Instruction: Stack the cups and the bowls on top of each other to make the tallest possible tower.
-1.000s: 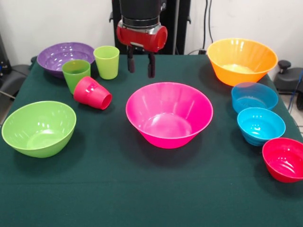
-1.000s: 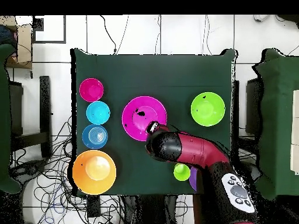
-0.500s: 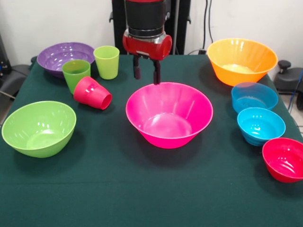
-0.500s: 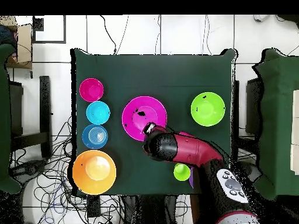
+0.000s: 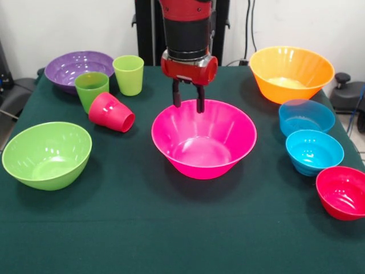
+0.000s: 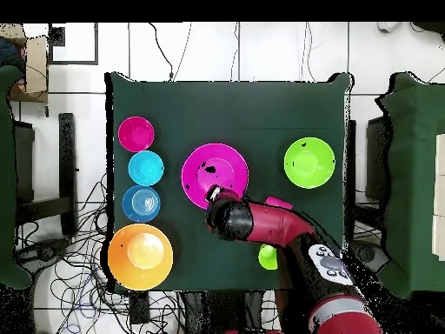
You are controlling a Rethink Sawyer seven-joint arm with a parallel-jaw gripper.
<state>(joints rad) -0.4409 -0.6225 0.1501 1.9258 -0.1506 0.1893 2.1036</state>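
Note:
My gripper (image 5: 189,104) is open and empty, its fingertips at the far rim of the large pink bowl (image 5: 203,142). In the overhead view my gripper (image 6: 214,196) is at that bowl's (image 6: 207,168) near edge. The red cup (image 5: 112,113) lies on its side beside the upright green cup (image 5: 91,90) and lime cup (image 5: 129,74). The purple bowl (image 5: 77,67) stands behind them. The lime-green bowl (image 5: 47,154) is at the left. The orange bowl (image 5: 291,73), blue bowl (image 5: 306,116), turquoise bowl (image 5: 314,151) and small red bowl (image 5: 342,191) line the right side.
All stand on a dark green tablecloth (image 5: 142,228). In the overhead view my arm (image 6: 278,230) covers the cups and the purple bowl, save parts of one lime cup (image 6: 266,257) and the red cup. Cables lie on the floor around the table.
My gripper has moved down and towards the pink bowl, from above the cloth behind it to its far rim. The cups and bowls have not moved.

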